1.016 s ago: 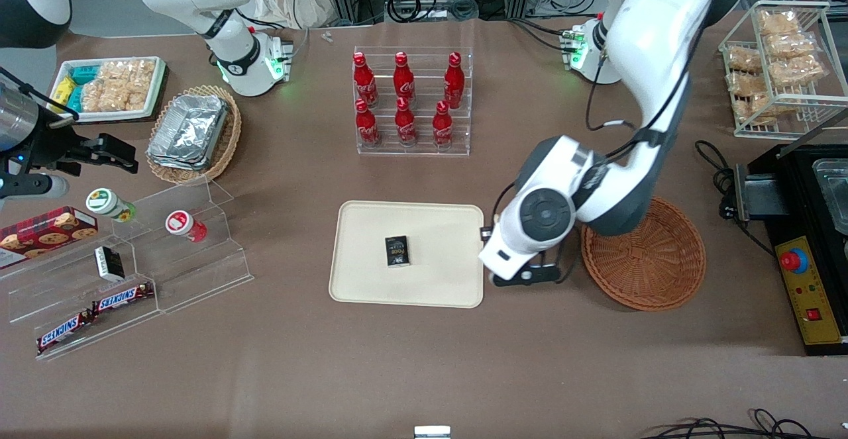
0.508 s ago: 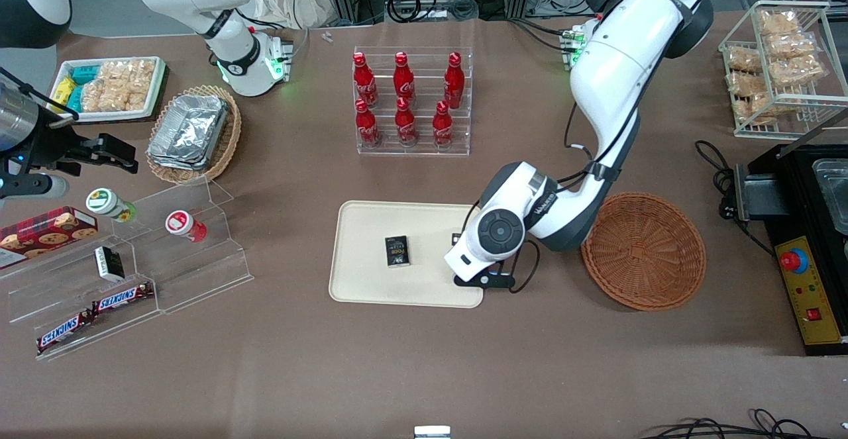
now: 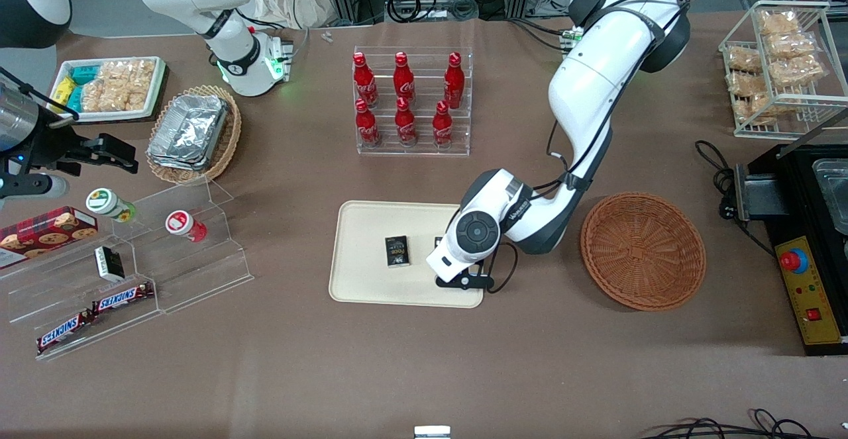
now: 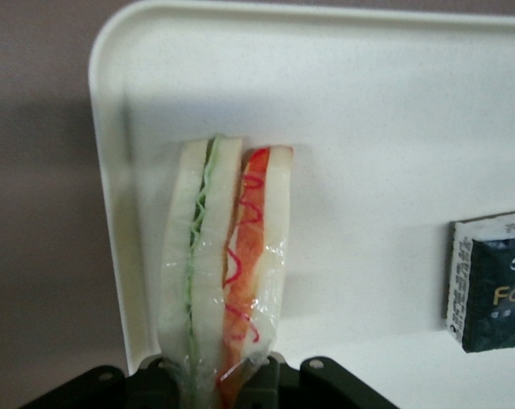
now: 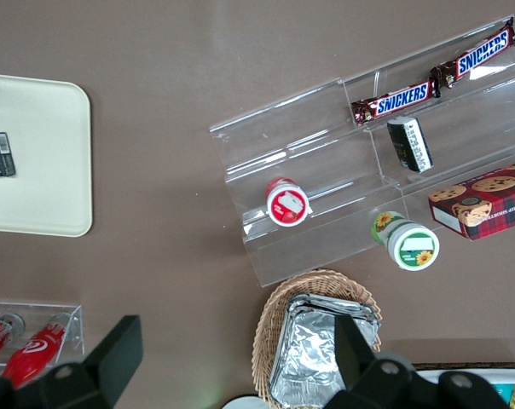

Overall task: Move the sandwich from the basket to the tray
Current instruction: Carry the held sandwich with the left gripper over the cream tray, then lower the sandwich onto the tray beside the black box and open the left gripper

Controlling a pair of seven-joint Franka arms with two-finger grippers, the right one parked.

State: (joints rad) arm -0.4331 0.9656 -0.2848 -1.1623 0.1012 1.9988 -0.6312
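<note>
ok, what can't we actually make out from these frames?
- Front view: the sandwich is hidden under the left arm's wrist over the tray.
- Left wrist view: the gripper is cut off by the frame edge; sandwich's height over the tray unclear.
- Small black box: fine print too small to read.

A brown table carries the cream tray at its middle. The round basket sits beside it toward the working arm's end, where the gripper hangs above the tray. The Coca-Cola bottle rack stands farther from the camera.
</note>
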